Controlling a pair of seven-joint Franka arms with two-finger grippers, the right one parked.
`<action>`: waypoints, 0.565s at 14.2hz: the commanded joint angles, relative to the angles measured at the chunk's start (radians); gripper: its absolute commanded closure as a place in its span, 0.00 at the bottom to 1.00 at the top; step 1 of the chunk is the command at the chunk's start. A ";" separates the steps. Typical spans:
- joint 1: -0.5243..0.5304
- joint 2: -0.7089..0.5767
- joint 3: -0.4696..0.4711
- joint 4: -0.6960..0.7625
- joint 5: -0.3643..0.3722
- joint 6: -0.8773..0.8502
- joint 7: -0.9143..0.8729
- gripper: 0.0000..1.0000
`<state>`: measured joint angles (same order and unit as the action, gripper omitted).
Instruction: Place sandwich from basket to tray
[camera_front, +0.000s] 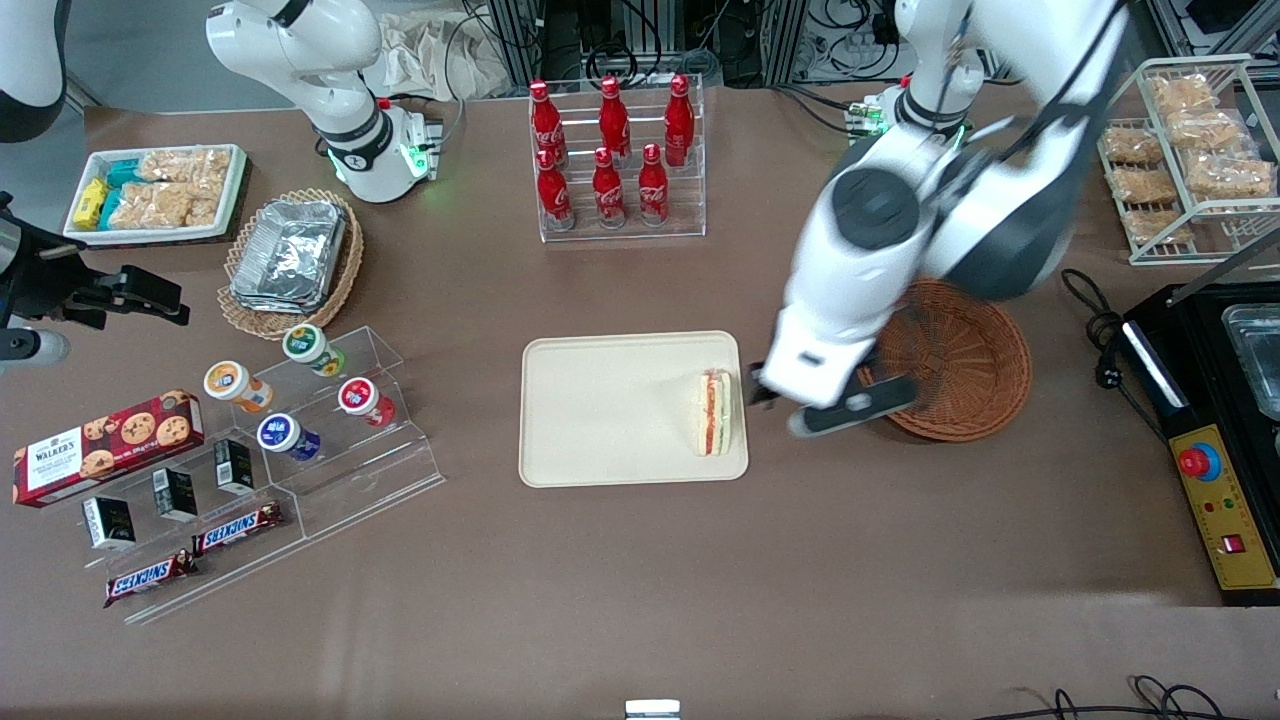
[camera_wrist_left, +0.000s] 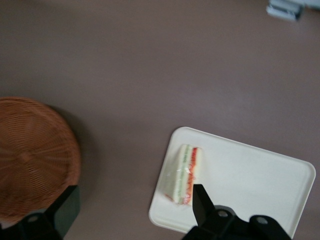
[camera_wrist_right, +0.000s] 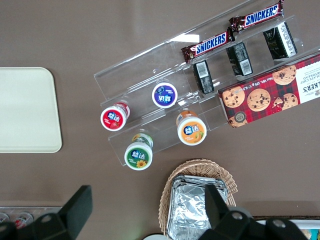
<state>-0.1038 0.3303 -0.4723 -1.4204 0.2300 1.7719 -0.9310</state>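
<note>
Sandwich (camera_front: 714, 412) lying on the cream tray (camera_front: 600, 420), at the tray's edge nearest the reddish-brown wicker basket (camera_front: 960, 365) (filling stripes visible along its cut edge). The left gripper (camera_front: 800, 400) hovers above the table between tray and basket, fingers (camera_wrist_left: 202, 202) spread apart, grasping nothing.

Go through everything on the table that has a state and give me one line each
sandwich: lying on the tray, released, near the edge toward the basket
tray: flat, holding only the sandwich
basket: upright, empty
gripper: open, above the tray's edge, beside the sandwich
cola bottles: upright, capped, in their clear rack
foil containers: stacked in the tan wicker basket
</note>
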 joint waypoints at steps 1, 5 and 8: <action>0.009 -0.140 0.110 -0.060 -0.055 -0.098 0.091 0.00; -0.033 -0.363 0.374 -0.219 -0.192 -0.158 0.558 0.00; -0.059 -0.480 0.524 -0.328 -0.192 -0.167 0.890 0.00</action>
<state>-0.1295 -0.0398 -0.0239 -1.6279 0.0555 1.5994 -0.2026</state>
